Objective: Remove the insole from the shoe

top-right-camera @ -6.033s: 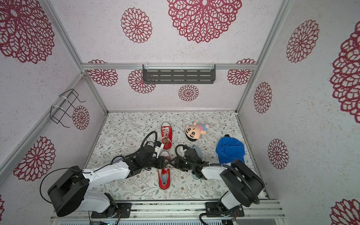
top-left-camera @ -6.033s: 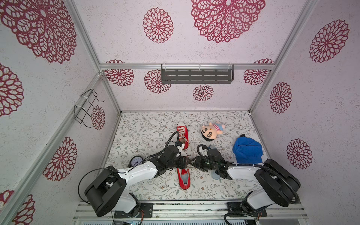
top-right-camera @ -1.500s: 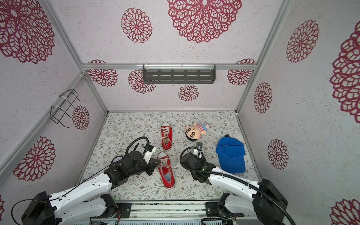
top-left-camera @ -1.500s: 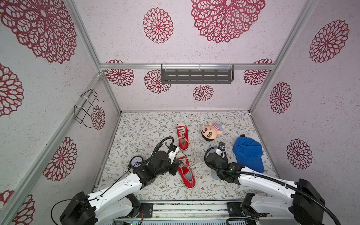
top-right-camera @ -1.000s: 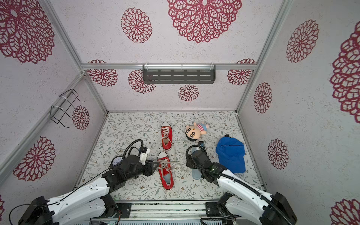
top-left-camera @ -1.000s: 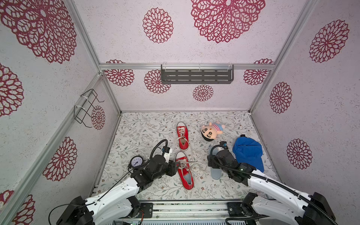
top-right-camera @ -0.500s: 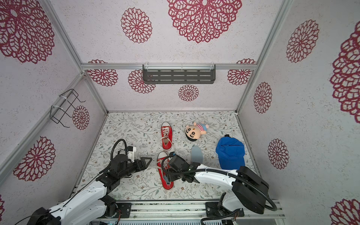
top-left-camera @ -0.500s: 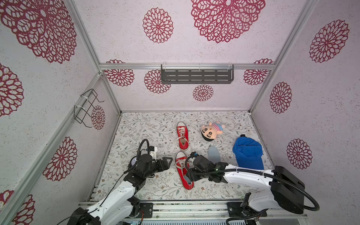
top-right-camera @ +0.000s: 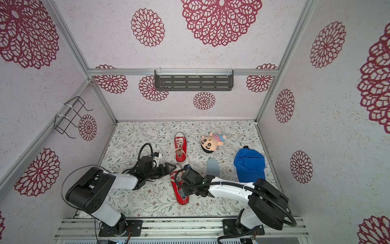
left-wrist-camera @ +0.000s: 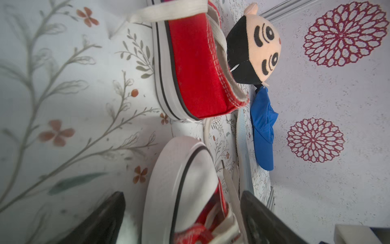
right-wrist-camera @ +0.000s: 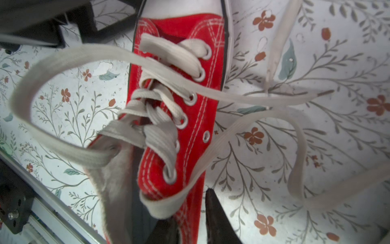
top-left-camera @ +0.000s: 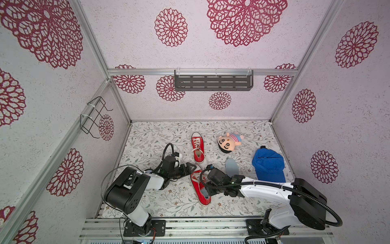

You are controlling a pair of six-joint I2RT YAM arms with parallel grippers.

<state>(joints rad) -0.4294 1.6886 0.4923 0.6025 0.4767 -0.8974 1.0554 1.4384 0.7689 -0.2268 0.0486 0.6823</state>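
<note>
The near red shoe (top-left-camera: 200, 190) (top-right-camera: 179, 191) lies with its laces loose and its white toe pointing away. A grey-blue insole (top-left-camera: 204, 192) shows inside its heel. Another grey-blue insole (top-left-camera: 231, 165) (top-right-camera: 213, 165) lies loose on the mat beside the blue cap. My left gripper (top-left-camera: 193, 168) (left-wrist-camera: 181, 211) is open, its fingers astride the white toe cap (left-wrist-camera: 179, 169). My right gripper (top-left-camera: 207, 191) (right-wrist-camera: 190, 228) is shut on the shoe's side wall (right-wrist-camera: 192, 211), with one finger inside the opening and one outside.
A second red shoe (top-left-camera: 197, 149) lies farther back, with a plush doll (top-left-camera: 229, 142) to its right. A blue cap (top-left-camera: 268, 164) sits at the right wall. A wire rack (top-left-camera: 95, 116) hangs on the left wall, a grey shelf (top-left-camera: 213, 82) on the back wall.
My right gripper left the loose insole, swung left to the near shoe and closed on its side wall. My left gripper opened, drew back, then came up to the toe.
</note>
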